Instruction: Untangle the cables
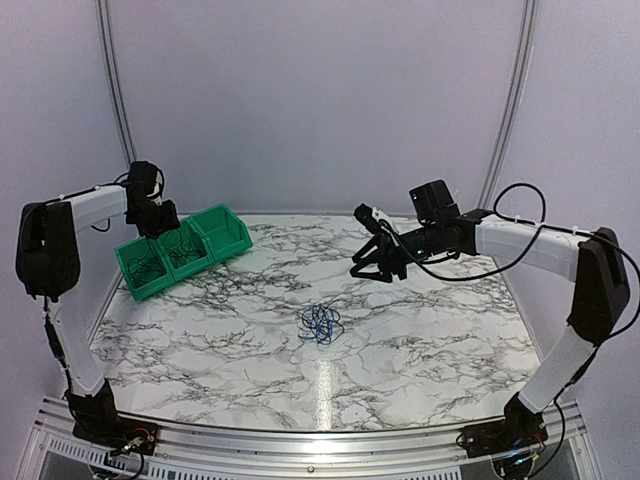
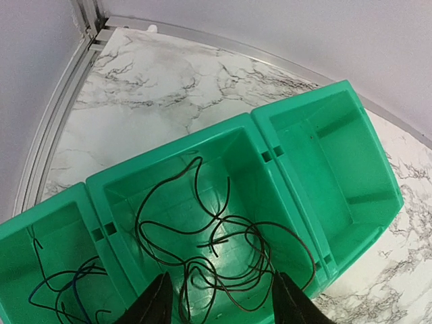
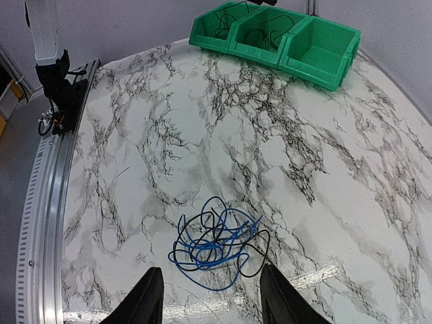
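Note:
A small knot of thin blue and black cables (image 1: 320, 324) lies on the marble table; it also shows in the right wrist view (image 3: 217, 244). My right gripper (image 1: 376, 264) hangs open and empty above the table, back and right of the knot; its fingertips (image 3: 150, 297) frame the knot from above. My left gripper (image 1: 160, 217) is open and empty over the green bins (image 1: 182, 249). Loose black cables (image 2: 226, 246) lie in the middle bin (image 2: 155, 182) under the left gripper (image 2: 219, 300). Black and blue strands (image 2: 64, 290) lie in the left bin.
Three joined green bins stand at the back left of the table; the right bin (image 2: 331, 155) holds nothing. Metal rails (image 2: 61, 121) run along the table's edges, with pale walls behind. The left arm's base (image 3: 57, 94) shows at the near edge.

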